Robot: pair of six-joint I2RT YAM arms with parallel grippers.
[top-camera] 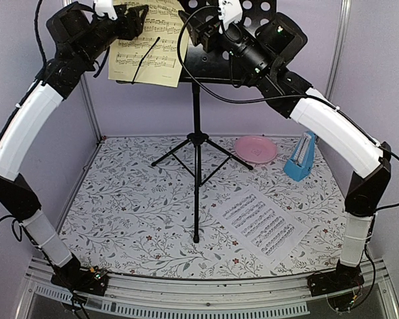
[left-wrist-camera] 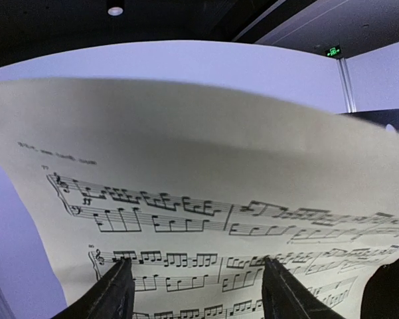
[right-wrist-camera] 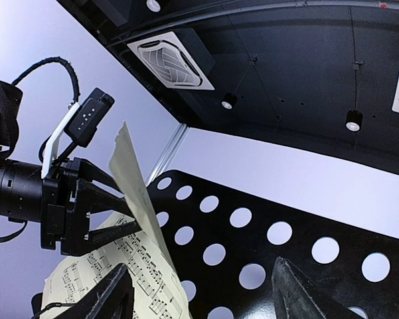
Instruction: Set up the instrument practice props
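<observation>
The black perforated music stand stands on its tripod mid-table. The pale-yellow sheet leans on the left half of its desk, and its top edge curls forward in the right wrist view. My left gripper is open at the sheet's upper left. The printed page fills its view just beyond the spread fingers. My right gripper is open and empty, facing the stand's desk. The white sheet lies flat on the table at front right. The blue metronome stands at back right.
A pink round plate lies behind the tripod's right leg, beside the metronome. The floral table cover is walled by purple panels at the back and sides. A black cable loops from my right arm in front of the stand.
</observation>
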